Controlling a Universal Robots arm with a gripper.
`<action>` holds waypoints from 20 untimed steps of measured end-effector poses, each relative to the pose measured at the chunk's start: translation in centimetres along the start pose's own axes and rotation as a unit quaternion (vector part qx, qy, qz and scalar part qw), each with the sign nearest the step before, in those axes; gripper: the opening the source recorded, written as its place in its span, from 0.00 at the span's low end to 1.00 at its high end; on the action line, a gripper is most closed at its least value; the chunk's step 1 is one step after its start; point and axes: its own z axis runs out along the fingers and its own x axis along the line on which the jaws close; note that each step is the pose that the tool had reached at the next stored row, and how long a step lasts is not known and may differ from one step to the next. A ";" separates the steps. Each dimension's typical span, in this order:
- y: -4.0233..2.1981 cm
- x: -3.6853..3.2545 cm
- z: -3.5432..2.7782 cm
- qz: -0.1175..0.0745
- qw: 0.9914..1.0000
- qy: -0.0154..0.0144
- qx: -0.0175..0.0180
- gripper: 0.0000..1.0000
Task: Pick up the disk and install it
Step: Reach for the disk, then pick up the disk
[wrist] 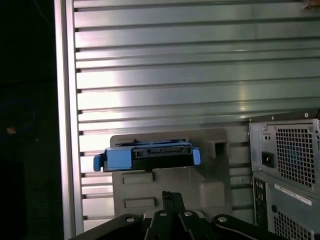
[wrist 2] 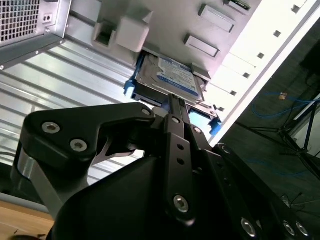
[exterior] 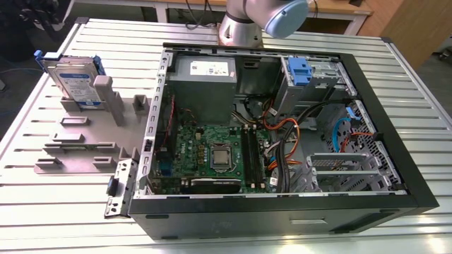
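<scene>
The disk (exterior: 76, 82) is a silver drive with a blue-and-white label and blue side rails. It stands on edge in a grey holder (exterior: 78, 137) at the exterior view's left, outside the computer case (exterior: 282, 214). In both wrist views my gripper (wrist: 171, 196) (wrist 2: 173, 100) hangs above the holder, apart from the disk (wrist: 147, 155) (wrist 2: 170, 77). Its black fingers lie together with nothing between them.
The open case holds a grey power supply (exterior: 205, 79), a motherboard (exterior: 219, 153), loose cables and a drive bay with a blue latch (exterior: 299, 71). The arm's base (exterior: 247, 24) stands behind the case. The ribbed metal table (exterior: 63, 222) ends close to the holder's outer side.
</scene>
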 end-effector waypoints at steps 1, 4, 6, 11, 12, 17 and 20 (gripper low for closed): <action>0.03 0.31 0.01 0.000 1.000 0.000 0.000 0.11; 0.13 1.21 0.04 0.000 1.000 0.000 0.000 0.11; 0.19 1.85 0.06 0.000 1.000 0.000 0.000 0.11; 0.26 3.41 0.09 0.000 1.000 0.000 0.000 0.11; 0.26 3.50 0.09 0.000 1.000 0.000 0.000 0.11; 0.28 3.55 0.09 0.000 1.000 0.000 0.000 0.11; 0.28 3.55 0.09 0.000 1.000 0.000 0.000 0.11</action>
